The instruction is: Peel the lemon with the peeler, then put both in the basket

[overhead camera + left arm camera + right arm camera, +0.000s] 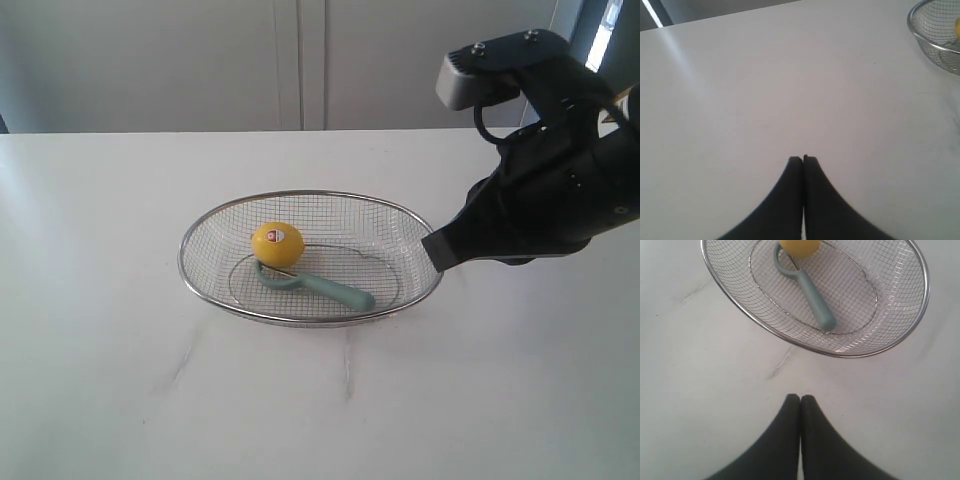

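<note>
My left claw (pixel 803 159) hangs over bare table (pixel 740 100) off to the left, its two fingers pressed together with nothing between them. The basket (pixel 300 321) only clips the corner of that wrist's camera, so I judge this side has no part in what comes next. In the middle, the wire-mesh basket sits flat on the table with both items inside. The lemon (pixel 277 243) rests toward the left of the mesh floor, smooth and bright yellow, its red-and-white sticker facing the exterior camera; I see no bared patch or loose strip of peel on the side that shows. The peeler (pixel 325 288) lies flat, its looped blade head tucked against the lemon's base, the pale teal handle running out to the right. On the right, my other claw (pixel 800 397) is likewise closed finger to finger and empty, its tip just beside the basket's right rim. I judge the placing done, so the job now is backing off cleanly: lift up and away from the rim, not sideways, since a nudge could tip the shallow basket or roll the lemon
</note>
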Robot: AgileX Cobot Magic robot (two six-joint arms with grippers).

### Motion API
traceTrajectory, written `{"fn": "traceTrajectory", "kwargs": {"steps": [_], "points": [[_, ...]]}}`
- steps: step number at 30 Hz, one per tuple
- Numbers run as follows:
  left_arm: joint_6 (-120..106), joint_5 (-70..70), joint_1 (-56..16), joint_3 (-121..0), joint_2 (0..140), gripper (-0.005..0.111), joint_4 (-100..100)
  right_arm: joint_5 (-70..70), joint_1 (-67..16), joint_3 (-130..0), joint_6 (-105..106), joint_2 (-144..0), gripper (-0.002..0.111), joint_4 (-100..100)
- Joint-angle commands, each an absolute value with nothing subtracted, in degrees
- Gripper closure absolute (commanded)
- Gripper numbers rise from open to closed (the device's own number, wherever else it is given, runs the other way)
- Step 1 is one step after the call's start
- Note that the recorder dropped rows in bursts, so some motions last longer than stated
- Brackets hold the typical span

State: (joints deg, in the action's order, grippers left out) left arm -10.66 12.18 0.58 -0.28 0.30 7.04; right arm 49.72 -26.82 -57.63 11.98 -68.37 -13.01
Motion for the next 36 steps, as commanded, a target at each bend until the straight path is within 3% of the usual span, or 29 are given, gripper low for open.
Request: {"fn": "traceTrajectory", "kwargs": {"steps": [1, 30, 36], "points": [[-10.25, 12.15, 2.66, 0.00, 0.00, 0.107, 6.94, 49.67, -26.90, -57.45, 11.96, -68.04, 0.108, -12.97], [-10.25, 12.05, 0.59, 0.00, 0.00, 0.107, 1.39, 49.74, -26.90, -57.45, 11.96, -67.62, 0.108, -13.09], [-10.25, 13.26, 0.59, 0.00, 0.00, 0.107, 1.76, 49.64, -26.90, -57.45, 11.96, -62.15, 0.108, -13.09]]}}
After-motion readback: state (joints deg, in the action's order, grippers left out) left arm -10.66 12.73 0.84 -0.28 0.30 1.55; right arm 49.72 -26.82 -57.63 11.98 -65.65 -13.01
